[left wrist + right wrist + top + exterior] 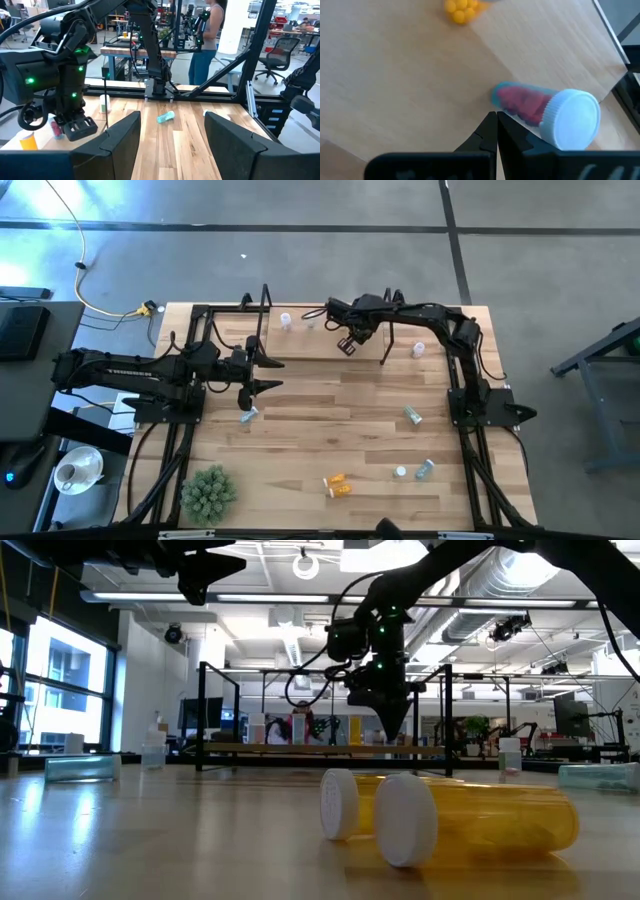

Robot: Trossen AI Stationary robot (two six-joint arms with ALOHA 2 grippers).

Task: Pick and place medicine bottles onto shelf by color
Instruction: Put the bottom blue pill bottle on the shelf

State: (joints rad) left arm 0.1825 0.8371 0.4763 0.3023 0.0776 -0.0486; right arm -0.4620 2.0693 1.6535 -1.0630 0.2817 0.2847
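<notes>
Two arms work over the table [330, 405], where the shelf [330, 340] stands at the far edge; the right gripper [348, 345], fingers pressed together, hangs just above it beside a bottle [547, 112], while the left gripper [262, 374] hovers spread apart above a teal bottle [248, 415].

left hand [262, 374] open, right hand [347, 344] closed

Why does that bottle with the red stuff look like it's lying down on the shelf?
It only looks tipped over from above: the bottle stands upright on the shelf, right by the shut right gripper, with yellow balls in an orange bottle nearby. Other bottles on the shelf stand upright.
</notes>
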